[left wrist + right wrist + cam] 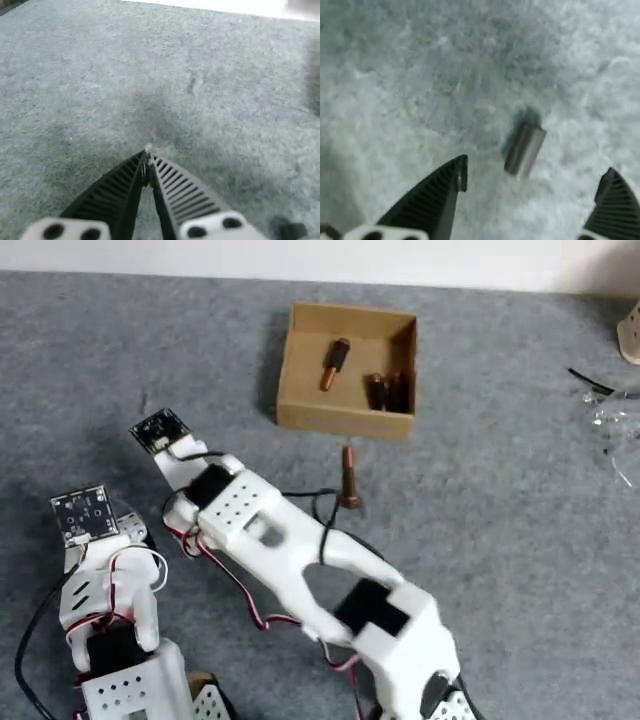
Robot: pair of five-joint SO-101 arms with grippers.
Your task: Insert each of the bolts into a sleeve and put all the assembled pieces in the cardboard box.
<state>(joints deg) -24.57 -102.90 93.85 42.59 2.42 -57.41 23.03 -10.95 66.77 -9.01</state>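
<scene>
**Sleeve lies inside the spread right tool**

The sleeve is seen as a short, dark grey metal cylinder, laid on its side on the grey desk, untouched between the wide-apart fingers. The left tool is pressed together.

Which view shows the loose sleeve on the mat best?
Right wrist view: the sleeve lies in plain sight, framed by the open right pincer. In the high view an arm overhangs that spot; the left wrist view faces grey mat.
</scene>
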